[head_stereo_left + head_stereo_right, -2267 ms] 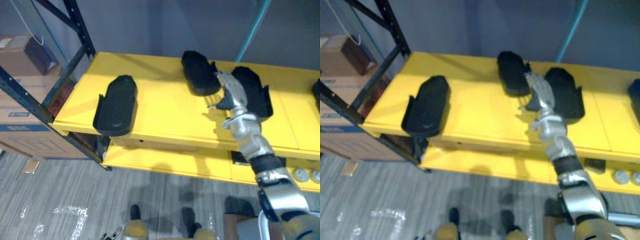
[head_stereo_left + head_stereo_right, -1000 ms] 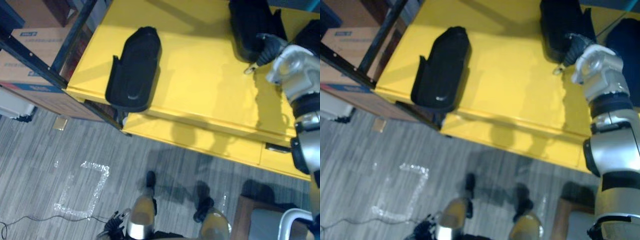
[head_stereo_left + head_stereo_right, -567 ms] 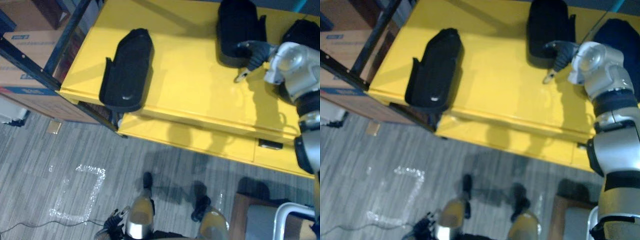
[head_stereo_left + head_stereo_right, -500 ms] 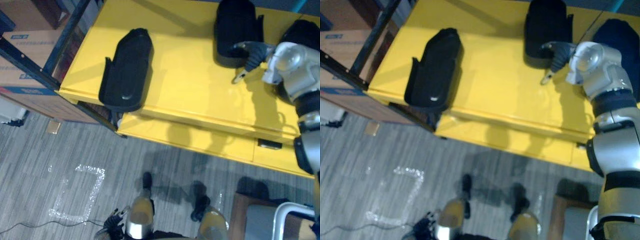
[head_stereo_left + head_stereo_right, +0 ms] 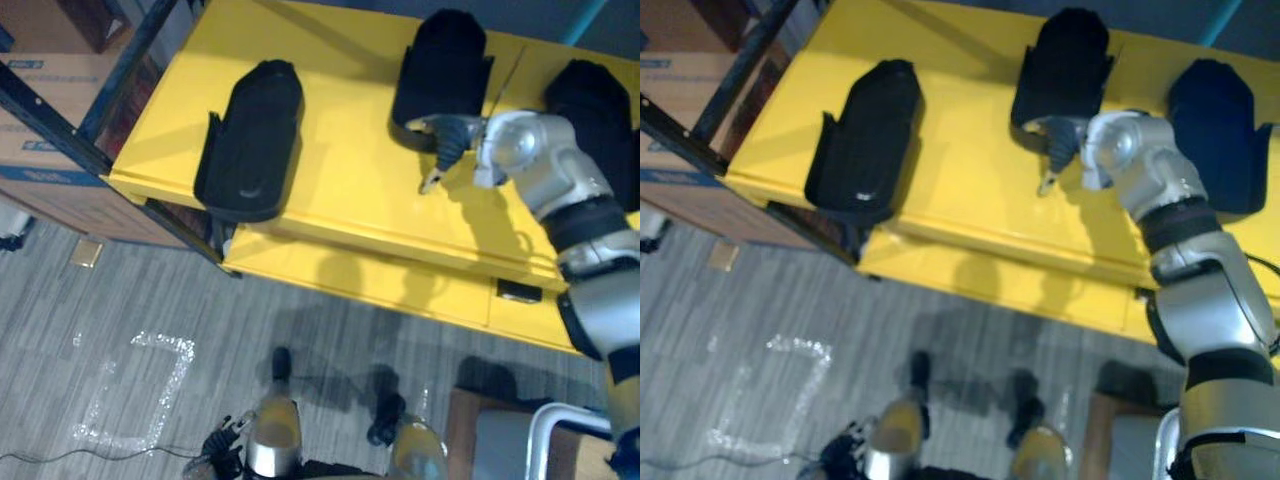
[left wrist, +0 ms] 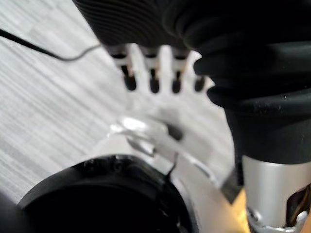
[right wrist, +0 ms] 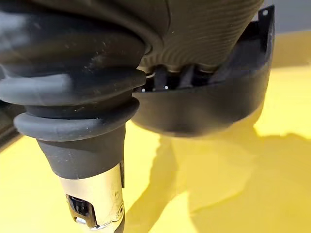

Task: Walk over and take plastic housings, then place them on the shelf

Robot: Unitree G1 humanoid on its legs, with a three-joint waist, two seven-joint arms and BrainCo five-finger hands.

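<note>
Right hand [image 5: 445,140] at the middle housing's [image 5: 445,55] near end; hold cannot be told, so perhaps seat it squarely before lifting.

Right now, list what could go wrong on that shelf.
The right robot hand sits against the near end of the middle housing; pulling back carelessly could drag it off the yellow shelf. The left housing seems to overhang the shelf's front edge; a bump might tip it onto the floor.
</note>
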